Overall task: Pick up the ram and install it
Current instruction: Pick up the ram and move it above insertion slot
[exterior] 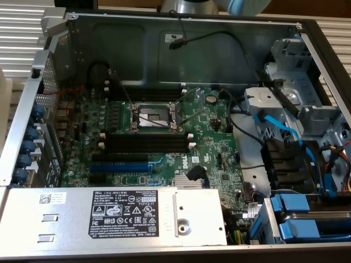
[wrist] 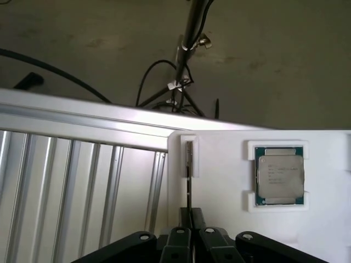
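Two fingertips (wrist: 199, 219) of the hand (wrist: 190, 215) are pinched almost together on the ram (wrist: 188, 164), which stands on edge in a narrow slot of the white tray (wrist: 219, 186), near the processor (wrist: 279, 175) in its own pocket. Held upright like this, the stick likely offers its flat sides to the squeeze. On the motherboard (exterior: 208, 153), the black memory slots (exterior: 145, 143) stand empty.
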Tool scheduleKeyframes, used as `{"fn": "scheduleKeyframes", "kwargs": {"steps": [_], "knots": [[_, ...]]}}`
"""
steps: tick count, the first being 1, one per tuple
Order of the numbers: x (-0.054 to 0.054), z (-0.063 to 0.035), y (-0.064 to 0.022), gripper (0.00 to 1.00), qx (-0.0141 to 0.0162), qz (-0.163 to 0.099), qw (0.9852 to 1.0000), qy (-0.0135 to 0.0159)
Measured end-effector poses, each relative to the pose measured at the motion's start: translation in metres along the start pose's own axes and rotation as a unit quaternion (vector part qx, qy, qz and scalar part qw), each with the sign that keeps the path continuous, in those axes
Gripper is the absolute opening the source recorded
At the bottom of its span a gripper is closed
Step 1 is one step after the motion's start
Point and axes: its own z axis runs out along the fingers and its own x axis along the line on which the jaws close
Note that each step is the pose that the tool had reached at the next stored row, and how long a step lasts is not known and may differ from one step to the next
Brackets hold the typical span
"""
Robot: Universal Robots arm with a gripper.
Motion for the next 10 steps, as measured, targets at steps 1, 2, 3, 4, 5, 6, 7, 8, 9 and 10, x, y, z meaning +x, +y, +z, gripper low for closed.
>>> {"fn": "scheduleKeyframes", "kwargs": {"steps": [1,2,3,4,5,6,7,8,9,10], "knots": [[0.0,-0.0017,0.0001,0.12,-0.0001,0.0,1.0,0.0004],[0.0,-0.0035,0.0002,0.12,-0.0001,0.0,1.0,0.0008],[0.0,-0.0056,0.0003,0.12,-0.0001,0.0,1.0,0.0012],[-0.001,-0.0107,0.0006,0.12,-0.0003,0.0,1.0,0.0024],[-0.001,-0.0137,0.0007,0.12,-0.0004,0.0,1.0,0.003],[-0.001,-0.0166,0.0008,0.12,-0.0004,0.0,1.0,0.0035],[-0.002,-0.0237,0.0011,0.12,-0.0005,0.0,1.0,0.0044],[-0.002,-0.0316,0.0015,0.12,-0.0006,0.0,1.0,0.0053],[-0.002,-0.0356,0.0018,0.12,-0.0006,0.0,1.0,0.0057],[-0.003,-0.0395,0.002,0.12,-0.0007,0.0,1.0,0.0061]]}}
